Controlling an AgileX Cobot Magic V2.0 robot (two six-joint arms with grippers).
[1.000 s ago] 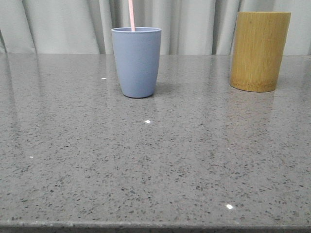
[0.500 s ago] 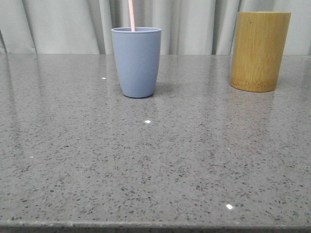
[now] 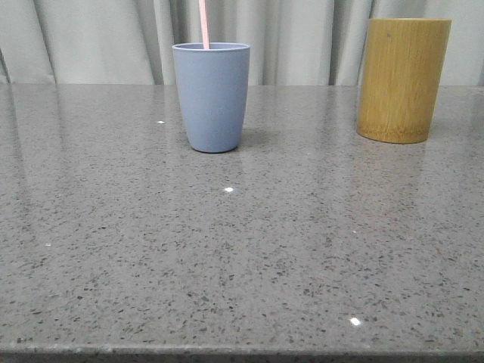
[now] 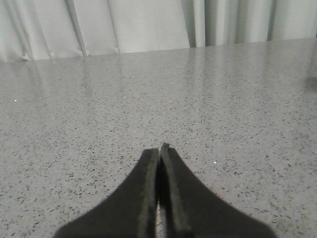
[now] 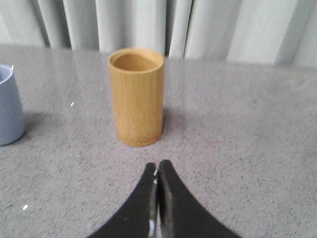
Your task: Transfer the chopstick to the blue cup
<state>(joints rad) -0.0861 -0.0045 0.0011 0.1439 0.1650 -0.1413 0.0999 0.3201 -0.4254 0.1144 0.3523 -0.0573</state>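
Observation:
The blue cup (image 3: 212, 97) stands at the back middle of the grey table. A thin pale pink chopstick (image 3: 203, 23) stands in it and runs out of the top of the front view. The cup's edge also shows in the right wrist view (image 5: 9, 106). My left gripper (image 4: 159, 148) is shut and empty, low over bare table. My right gripper (image 5: 158, 165) is shut and empty, a short way in front of the bamboo holder (image 5: 137, 95). Neither gripper shows in the front view.
The yellow-brown bamboo holder (image 3: 403, 79) stands at the back right; its inside looks empty in the right wrist view. Pale curtains (image 3: 302, 38) hang behind the speckled stone table (image 3: 242, 249). The table's front edge runs along the bottom of the front view.
The front view has shifted very slightly; the cup, chopstick and holder stand where they were.

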